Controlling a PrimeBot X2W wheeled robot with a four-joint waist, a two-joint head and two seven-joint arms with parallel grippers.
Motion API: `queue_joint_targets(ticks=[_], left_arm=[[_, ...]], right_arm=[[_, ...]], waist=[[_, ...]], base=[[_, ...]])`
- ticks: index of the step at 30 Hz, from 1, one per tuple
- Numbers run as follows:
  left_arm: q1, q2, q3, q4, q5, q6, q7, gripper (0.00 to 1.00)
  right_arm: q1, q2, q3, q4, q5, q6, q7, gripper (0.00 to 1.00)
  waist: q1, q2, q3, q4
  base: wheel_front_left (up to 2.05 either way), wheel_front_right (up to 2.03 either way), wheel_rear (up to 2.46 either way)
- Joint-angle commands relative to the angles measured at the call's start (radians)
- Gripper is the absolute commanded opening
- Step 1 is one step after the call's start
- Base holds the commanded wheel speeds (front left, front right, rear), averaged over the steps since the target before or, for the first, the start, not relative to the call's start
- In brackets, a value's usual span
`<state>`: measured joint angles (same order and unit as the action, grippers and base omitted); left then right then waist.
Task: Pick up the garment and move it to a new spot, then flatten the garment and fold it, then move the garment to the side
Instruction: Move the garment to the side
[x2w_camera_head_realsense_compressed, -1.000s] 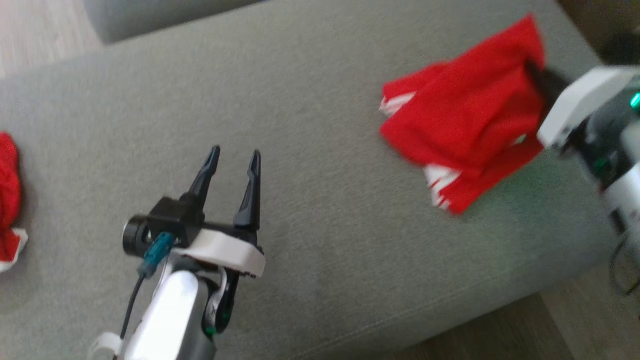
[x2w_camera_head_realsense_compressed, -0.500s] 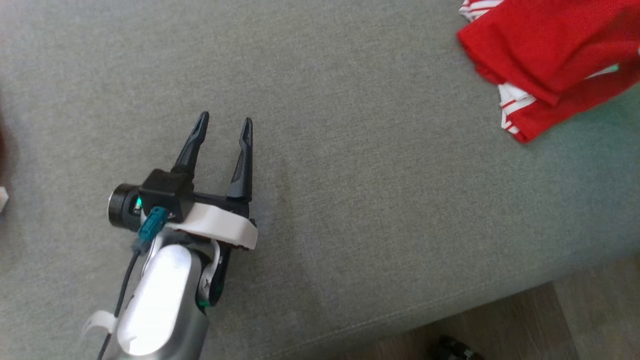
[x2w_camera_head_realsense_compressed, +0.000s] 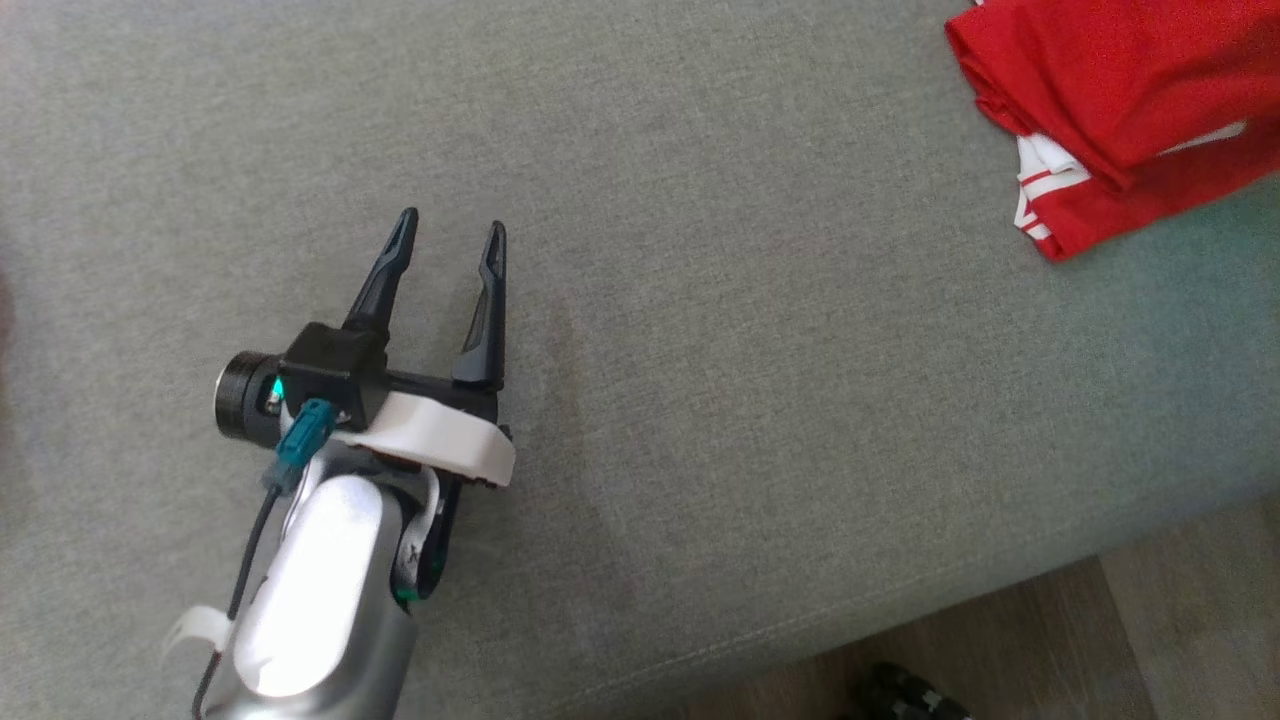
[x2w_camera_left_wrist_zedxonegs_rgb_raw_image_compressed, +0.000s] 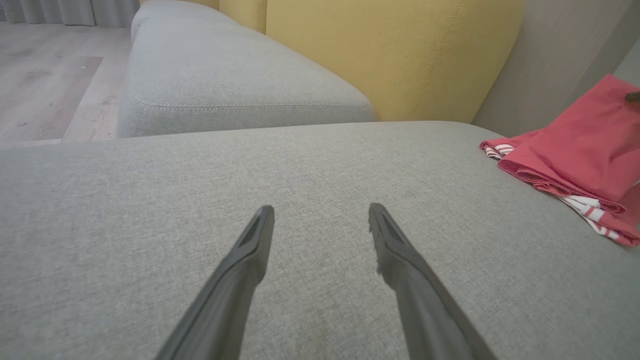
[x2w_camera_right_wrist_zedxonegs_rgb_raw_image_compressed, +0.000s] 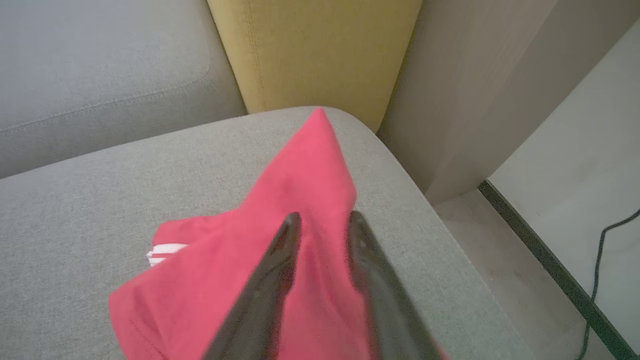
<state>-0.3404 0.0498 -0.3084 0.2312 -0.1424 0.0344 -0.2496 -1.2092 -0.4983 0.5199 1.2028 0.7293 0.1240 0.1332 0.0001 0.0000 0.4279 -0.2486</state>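
The grey sofa cushion (x2w_camera_head_realsense_compressed: 700, 400) carries the folded red garment (x2w_camera_head_realsense_compressed: 1120, 80) at its right end. The right gripper (x2w_camera_right_wrist_zedxonegs_rgb_raw_image_compressed: 322, 220) sits over it, jaws parted; it should lift straight off to spare the fold. The left gripper (x2w_camera_head_realsense_compressed: 452, 222) hangs wide open, well apart.

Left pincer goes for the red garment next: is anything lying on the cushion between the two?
Nothing visible does. Between the open left pincer and the folded red garment at the cushion's right end there is just bare grey cushion. The right pincer sits over the garment itself, its fingers parted.
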Motion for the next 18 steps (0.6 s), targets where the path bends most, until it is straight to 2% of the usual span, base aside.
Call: queue_joint_targets(ticks=[1, 7, 14, 18], left_arm=[[-0.019, 0.005, 0.034, -0.027, -0.001, 0.000, -0.012, 1.00], [0.007, 0.003, 0.054, -0.035, -0.023, 0.003, -0.012, 1.00], [0.073, 0.001, 0.091, -0.062, -0.060, 0.012, -0.012, 1.00], [0.104, 0.001, 0.113, -0.072, -0.066, 0.014, -0.012, 1.00]], right_arm=[[-0.016, -0.008, 0.013, -0.024, -0.005, 0.007, -0.029, 1.00], [0.015, -0.013, 0.049, -0.076, -0.028, 0.007, -0.131, 1.00], [0.138, -0.011, 0.077, -0.230, -0.016, 0.007, -0.277, 1.00], [0.212, -0.011, 0.062, -0.285, -0.011, 0.007, -0.318, 1.00]], waist=[[-0.0001, 0.0000, -0.015, 0.007], [-0.0001, 0.0000, -0.089, 0.033], [-0.0001, 0.0000, -0.232, 0.086], [-0.0001, 0.0000, -0.290, 0.110]], base=[[0.00, 0.00, 0.00], [0.00, 0.00, 0.00], [0.00, 0.00, 0.00], [0.00, 0.00, 0.00]])
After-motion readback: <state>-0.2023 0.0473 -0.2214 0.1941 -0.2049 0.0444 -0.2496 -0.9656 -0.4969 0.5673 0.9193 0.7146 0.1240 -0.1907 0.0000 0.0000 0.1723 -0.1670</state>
